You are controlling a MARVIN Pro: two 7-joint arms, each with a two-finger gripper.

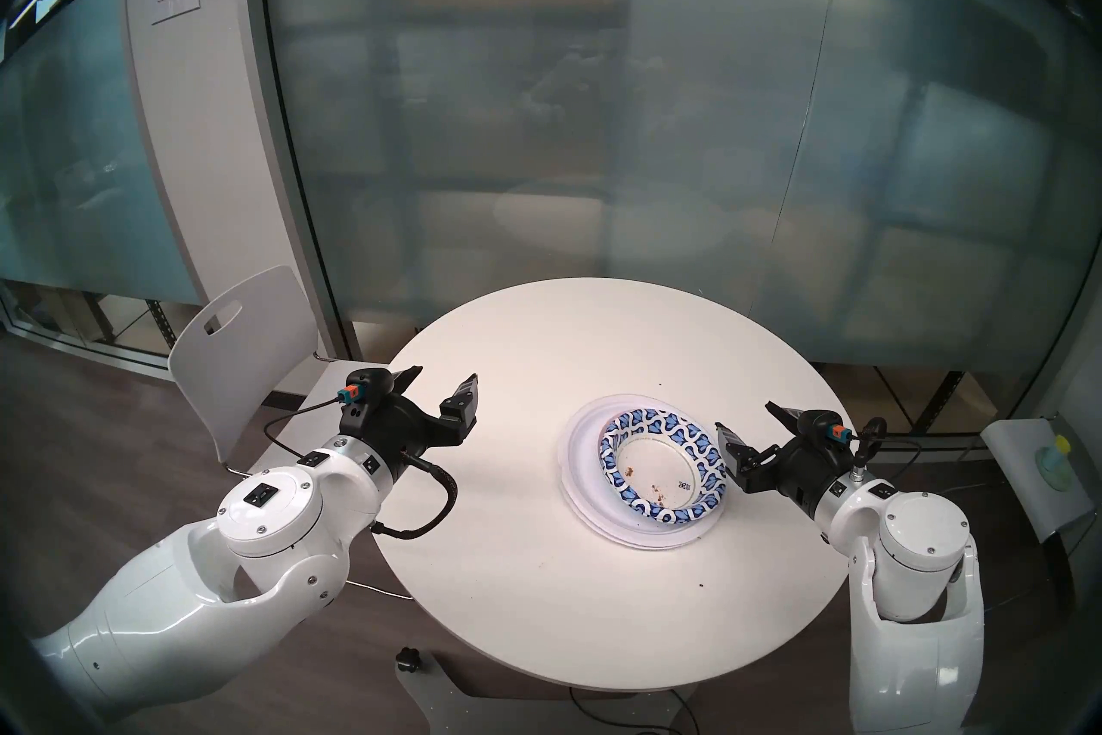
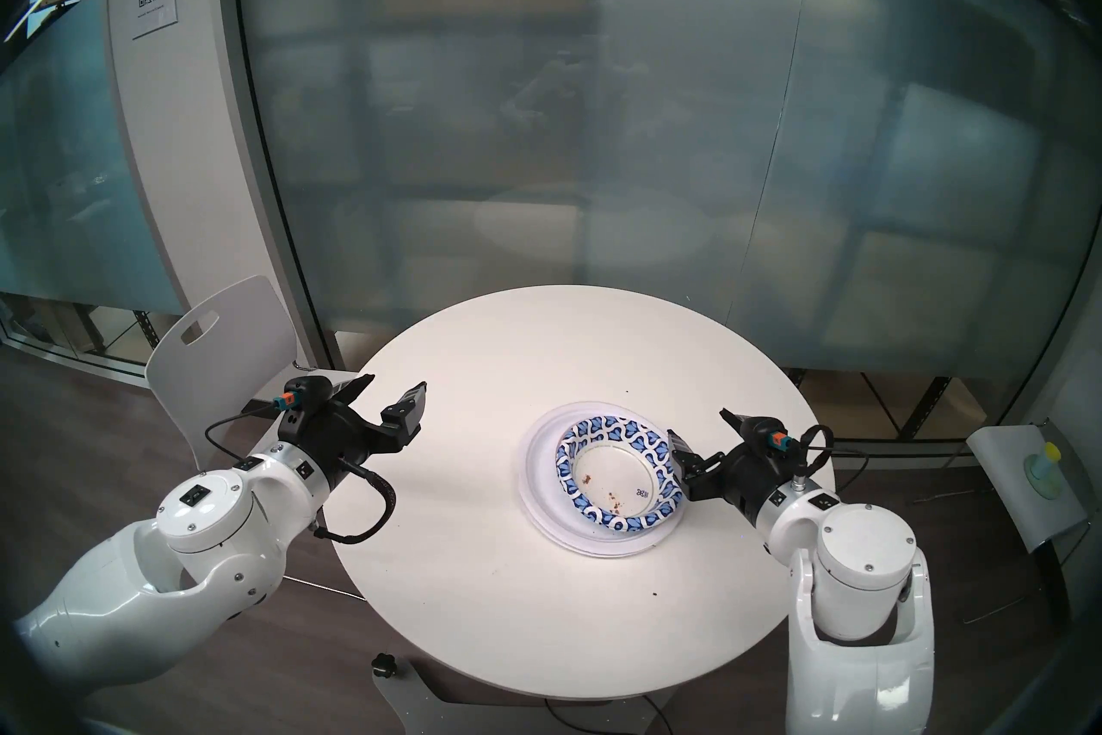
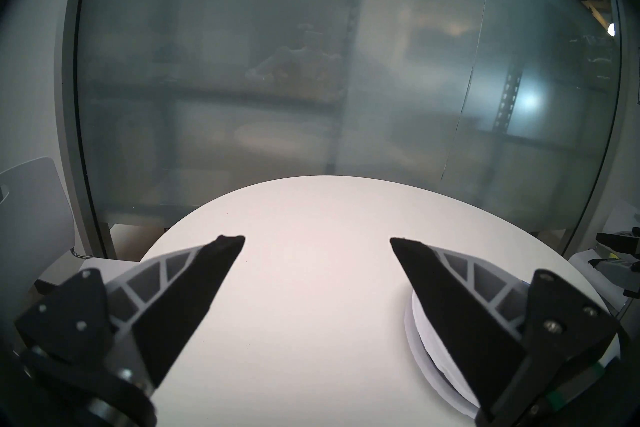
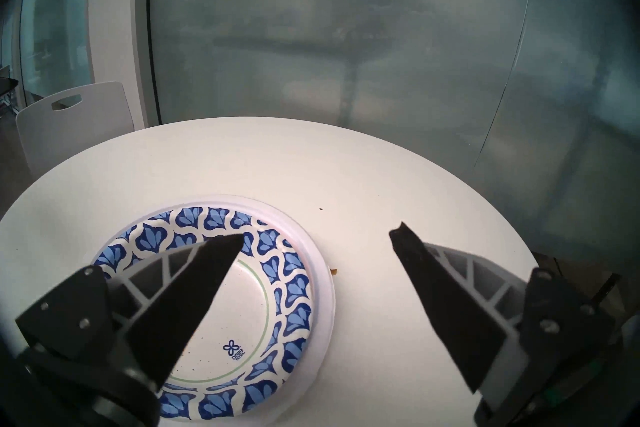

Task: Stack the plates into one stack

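Observation:
One stack of plates (image 1: 581,453) rests on the round white table (image 1: 525,584), right of centre. Wide white plates form its base. On top lies a blue-and-white patterned plate (image 1: 656,468) with brown food specks. My right gripper (image 1: 744,416) is open just beyond the stack's right edge, holding nothing. In the right wrist view one finger (image 4: 194,284) overlaps the patterned plate (image 4: 242,312) and the white rim (image 4: 322,277) shows beside it. My left gripper (image 1: 441,379) hangs open and empty over the table's left side, well clear of the stack (image 3: 415,339).
A white chair (image 1: 238,346) stands behind the left arm at the table's left edge. A frosted glass wall (image 1: 596,149) runs close behind the table. A grey seat with a yellow-green item (image 1: 1055,459) is at the far right. A dark crumb (image 1: 699,584) lies near the front.

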